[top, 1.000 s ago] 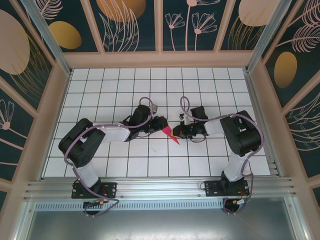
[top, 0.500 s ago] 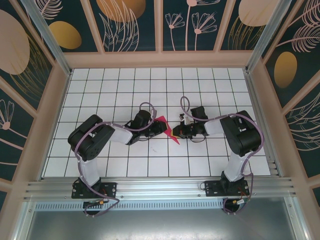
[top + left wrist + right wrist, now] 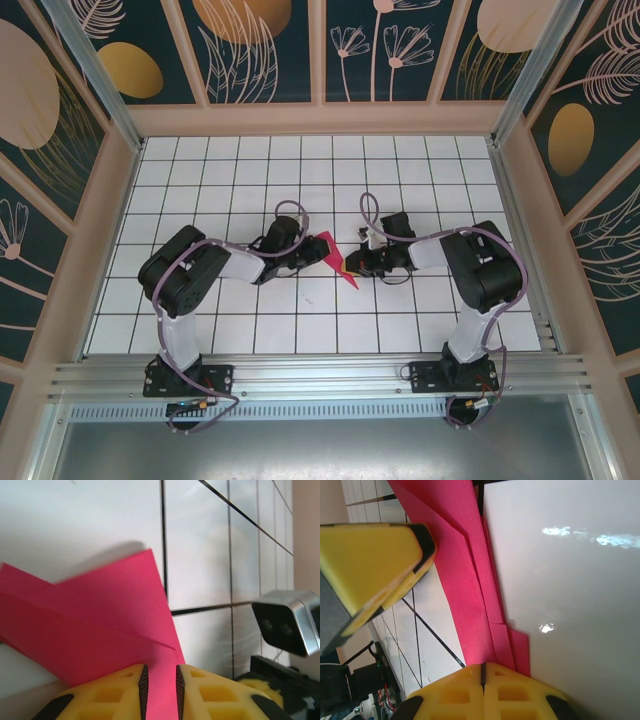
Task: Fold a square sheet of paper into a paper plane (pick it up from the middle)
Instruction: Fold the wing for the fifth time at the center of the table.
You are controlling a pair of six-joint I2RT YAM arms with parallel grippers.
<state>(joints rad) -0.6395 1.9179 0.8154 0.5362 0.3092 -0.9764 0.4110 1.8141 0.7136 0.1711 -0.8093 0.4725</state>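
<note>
the left gripper has its fingers drawn near each other with a slim gap, and the folded sheet of paper shows beneath that gap, so it is not pinching the sheet. the right gripper has its fingers pressed flat together, and the sheet's layered edges run in at their tips, so it looks to be nipping them. the sheet, already creased into overlapping flaps, lies between the two grippers on the middle of the white gridded table; a shadow under it in the left wrist view suggests that side is raised off the surface. the main risk is the right gripper's tight grip on one thin sheet: if that arm pulls outward or twists, the paper could tear at a crease or slide out of a pinch. the stacked flaps could also creep apart and skew the fold. the fingertips are close too, and one left finger looms near the right camera, so a small inward move might knock them together. the left arm and right arm are both bent sharply at the elbow, with forearms reaching inward and low and the wrists turned tip to tip.
</note>
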